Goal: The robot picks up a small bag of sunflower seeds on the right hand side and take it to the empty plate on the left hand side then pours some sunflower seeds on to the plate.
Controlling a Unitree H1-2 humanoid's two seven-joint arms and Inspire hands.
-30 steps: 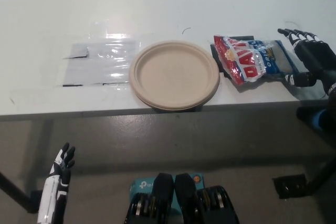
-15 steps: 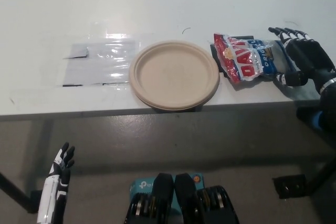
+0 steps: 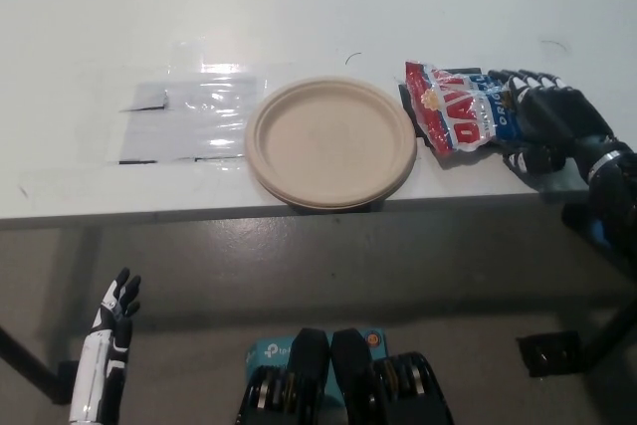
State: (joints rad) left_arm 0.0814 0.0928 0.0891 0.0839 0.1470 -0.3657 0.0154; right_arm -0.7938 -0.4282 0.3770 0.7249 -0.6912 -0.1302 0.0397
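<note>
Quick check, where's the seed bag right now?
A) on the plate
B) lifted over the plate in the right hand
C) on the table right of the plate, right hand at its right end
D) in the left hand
C: the bag lies on the table right of the bare plate, with the black right hand curled over its right end; the left hand is held in front of the table edge.

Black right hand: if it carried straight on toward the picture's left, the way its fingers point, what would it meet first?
The black right hand already covers the red and blue seed bag's right end; beyond the bag, the beige paper plate probably comes next.
</note>
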